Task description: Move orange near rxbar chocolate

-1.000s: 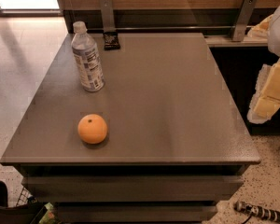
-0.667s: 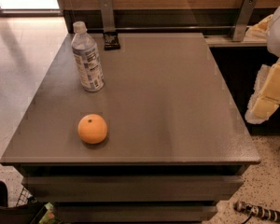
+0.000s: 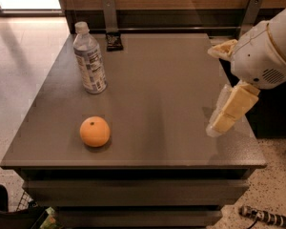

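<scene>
The orange (image 3: 95,131) is round and bright, and sits on the grey table (image 3: 171,80) near its front left. The rxbar chocolate (image 3: 115,42), a small dark flat wrapper, lies at the table's far edge, left of centre, well behind the orange. My gripper (image 3: 213,89) hangs over the table's right side, far to the right of the orange. It is open and empty: one pale finger (image 3: 221,49) is above and the other (image 3: 229,109) is below, wide apart.
A clear water bottle (image 3: 89,61) with a white cap stands at the back left, between the orange and the rxbar. A wooden wall with two metal brackets (image 3: 109,13) runs behind the table. Floor lies to the left.
My arm and gripper have moved left from the right edge of the view to over the table's right side. The orange, bottle and rxbar have not moved.
</scene>
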Robot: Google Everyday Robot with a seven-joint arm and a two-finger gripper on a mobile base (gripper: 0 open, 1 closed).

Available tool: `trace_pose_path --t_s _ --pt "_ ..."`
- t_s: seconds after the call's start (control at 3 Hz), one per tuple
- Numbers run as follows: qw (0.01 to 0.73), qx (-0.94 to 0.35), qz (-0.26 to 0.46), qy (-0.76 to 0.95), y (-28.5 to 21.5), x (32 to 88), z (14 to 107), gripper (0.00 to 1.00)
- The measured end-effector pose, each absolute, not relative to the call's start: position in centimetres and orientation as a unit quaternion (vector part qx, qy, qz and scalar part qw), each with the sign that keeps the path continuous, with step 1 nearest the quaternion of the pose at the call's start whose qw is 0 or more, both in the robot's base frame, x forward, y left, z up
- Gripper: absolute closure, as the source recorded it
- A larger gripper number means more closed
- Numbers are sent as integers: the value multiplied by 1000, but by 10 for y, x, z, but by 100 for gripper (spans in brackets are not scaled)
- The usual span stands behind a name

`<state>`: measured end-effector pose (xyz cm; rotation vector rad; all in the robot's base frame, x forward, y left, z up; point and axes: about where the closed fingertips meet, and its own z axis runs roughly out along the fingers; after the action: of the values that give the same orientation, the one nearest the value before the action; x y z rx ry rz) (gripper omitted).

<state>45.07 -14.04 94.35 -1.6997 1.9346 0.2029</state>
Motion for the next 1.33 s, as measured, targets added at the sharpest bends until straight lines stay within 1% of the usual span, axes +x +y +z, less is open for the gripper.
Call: trace_pose_path --t_s 0.67,1.0,1.33 --pt "383 -623 244 637 -19 443 905 0" --pt "417 -611 312 596 40 428 898 0" --pt "426 -610 333 579 84 420 885 0"
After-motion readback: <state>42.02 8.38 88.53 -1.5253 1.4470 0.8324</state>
